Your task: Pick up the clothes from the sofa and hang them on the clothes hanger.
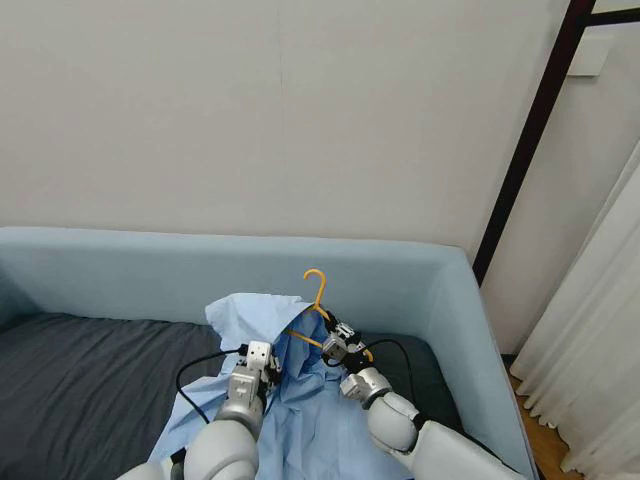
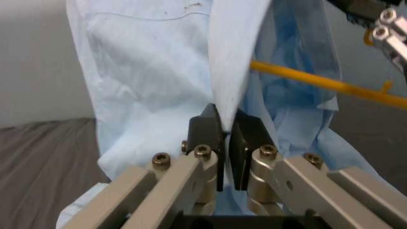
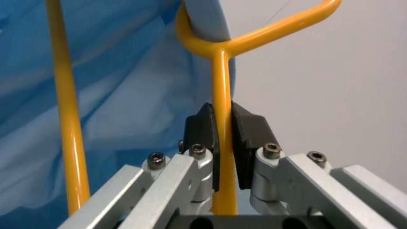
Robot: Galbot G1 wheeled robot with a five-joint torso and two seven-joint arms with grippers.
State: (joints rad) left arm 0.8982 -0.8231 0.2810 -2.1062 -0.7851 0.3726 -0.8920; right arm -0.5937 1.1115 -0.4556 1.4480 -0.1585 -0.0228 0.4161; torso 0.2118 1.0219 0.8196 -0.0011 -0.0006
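Left gripper (image 2: 227, 128) pinching blue shirt (image 2: 146, 81), right gripper (image 3: 223, 121) clamping yellow hanger (image 3: 220, 71), partly cloth-hidden

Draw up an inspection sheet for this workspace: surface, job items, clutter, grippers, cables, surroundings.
Surface: sofa, light blue frame, dark grey seat.
Job's things: light blue shirt lifted off the seat in a bunch; yellow hanger partly inside it, hook up.
Clutter: nothing seen.
Grippers: left gripper shut on a fold of the shirt; right gripper shut on the hanger's right shoulder beside the hook.
Cables: black cables loop from both wrists over the seat.
Surroundings: white wall behind; dark post and white curtain to the right.
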